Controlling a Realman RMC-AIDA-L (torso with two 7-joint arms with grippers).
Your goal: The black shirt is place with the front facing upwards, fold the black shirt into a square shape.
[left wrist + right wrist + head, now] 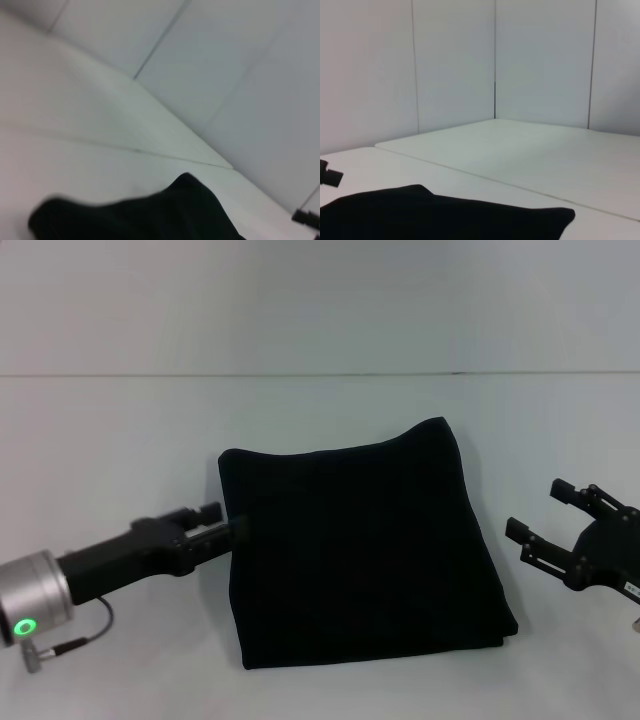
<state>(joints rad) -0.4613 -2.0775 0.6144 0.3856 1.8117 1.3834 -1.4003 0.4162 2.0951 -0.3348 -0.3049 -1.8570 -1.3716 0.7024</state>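
The black shirt (360,550) lies folded into a rough square in the middle of the white table (120,430), plain black side up with no lettering showing. My left gripper (228,522) is low at the shirt's left edge, open, its tips touching or just over that edge. My right gripper (538,510) hovers open a little to the right of the shirt, holding nothing. The left wrist view shows one raised corner of the shirt (150,215). In the right wrist view the shirt (445,217) is a flat dark slab.
A seam (300,374) runs across the table behind the shirt. White panelled walls (455,65) stand beyond the table. A cable (70,643) hangs from the left wrist near the front edge.
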